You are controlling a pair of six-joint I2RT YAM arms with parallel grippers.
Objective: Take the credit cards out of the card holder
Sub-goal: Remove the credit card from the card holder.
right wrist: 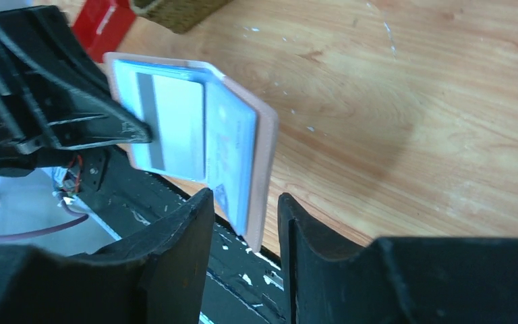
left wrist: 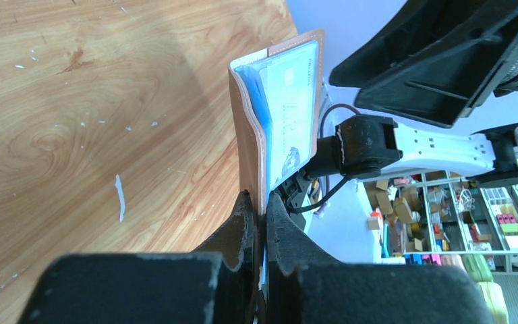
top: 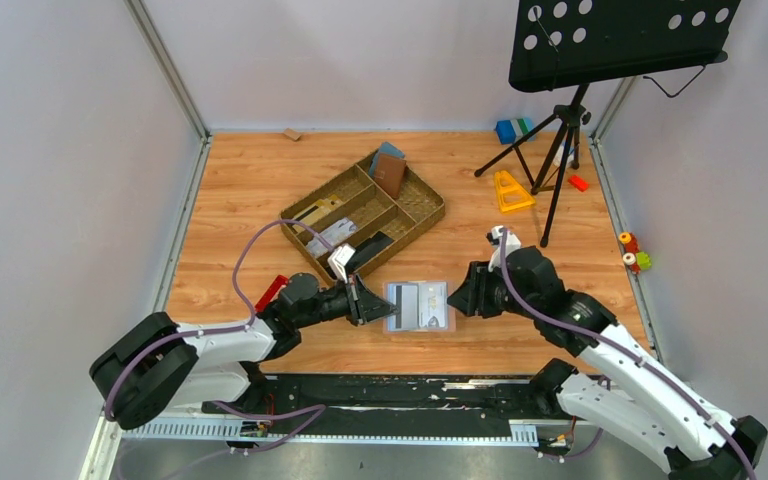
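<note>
The holder (top: 418, 306) is held open above the desk (top: 260, 180), its left edge clamped tight by the left gripper (left wrist: 264, 206). Its right edge is flanked by the right gripper (right wrist: 246, 219), jaws parted, nothing gripped.

High rear overview looking down, opposed close wrist views, sharing card holder (top: 418, 306)

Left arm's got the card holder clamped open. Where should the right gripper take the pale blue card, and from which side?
Likely best: grip the pale blue card by its edge nearest the right gripper, coming from the free side of the card holder, opposite the left gripper. It is held open, face up, that side between the open jaws.
</note>
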